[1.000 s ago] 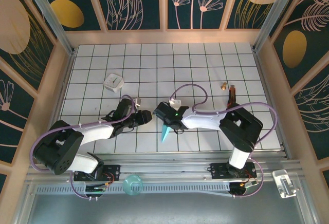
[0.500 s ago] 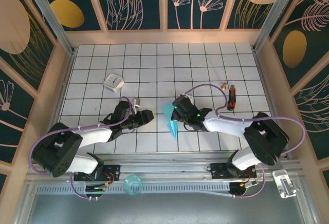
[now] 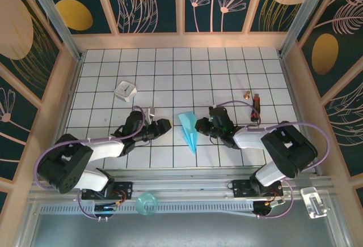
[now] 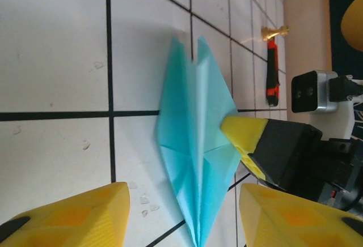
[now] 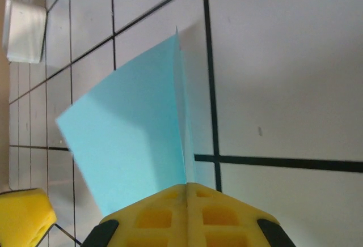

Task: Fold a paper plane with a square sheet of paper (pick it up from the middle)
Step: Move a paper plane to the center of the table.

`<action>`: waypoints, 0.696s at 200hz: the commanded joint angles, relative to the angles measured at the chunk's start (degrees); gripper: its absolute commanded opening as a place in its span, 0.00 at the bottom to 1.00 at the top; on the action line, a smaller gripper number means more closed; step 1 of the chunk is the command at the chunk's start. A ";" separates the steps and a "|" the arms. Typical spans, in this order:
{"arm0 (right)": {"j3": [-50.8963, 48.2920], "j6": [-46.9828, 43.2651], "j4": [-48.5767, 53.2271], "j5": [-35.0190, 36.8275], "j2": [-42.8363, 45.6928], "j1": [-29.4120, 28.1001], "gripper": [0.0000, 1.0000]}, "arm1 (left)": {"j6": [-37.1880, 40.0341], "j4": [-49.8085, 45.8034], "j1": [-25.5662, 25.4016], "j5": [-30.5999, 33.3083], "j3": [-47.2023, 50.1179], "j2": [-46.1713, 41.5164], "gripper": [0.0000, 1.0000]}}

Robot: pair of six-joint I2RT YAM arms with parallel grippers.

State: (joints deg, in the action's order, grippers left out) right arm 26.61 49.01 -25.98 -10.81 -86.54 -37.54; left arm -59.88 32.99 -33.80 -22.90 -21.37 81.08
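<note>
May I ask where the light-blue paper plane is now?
Top view: the light-blue paper plane sits front-centre on the tiled table, pinched by the right tool, left tool opposite.

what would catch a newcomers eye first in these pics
The bright light-blue paper plane stands out at once against the white grid table, near the middle front with its point toward the near edge. The right tool is shut on it from the right side, and the left tool hangs open just to its left.
</note>
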 commanded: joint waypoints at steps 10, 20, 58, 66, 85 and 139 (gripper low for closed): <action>-1.70 -0.08 -5.01 -2.52 -1.16 1.54 0.00 | 0.62 2.45 -0.72 -3.81 -3.36 5.56 0.52; -2.19 -0.10 -5.28 -2.43 -1.29 1.88 0.00 | 0.67 2.82 -1.00 -4.61 -4.39 7.52 0.50; -3.21 -0.09 -5.70 -2.20 -2.33 2.55 0.00 | 2.48 2.14 -3.65 -6.24 -9.81 14.15 0.46; -3.44 -0.10 -6.05 -2.28 -2.51 2.57 0.00 | 2.74 1.40 -3.81 -6.22 -10.80 15.61 0.45; -4.00 0.12 -6.55 -2.37 -2.67 2.68 0.00 | 1.50 4.48 -3.85 -8.20 -11.67 18.89 0.40; -4.20 0.07 -6.67 -2.33 -2.38 2.76 0.00 | 1.09 6.23 -5.12 -10.00 -14.40 21.09 0.45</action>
State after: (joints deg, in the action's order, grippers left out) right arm 23.03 49.01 -31.03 -12.58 -88.38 -35.22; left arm -58.76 35.16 -38.30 -30.37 -34.00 100.92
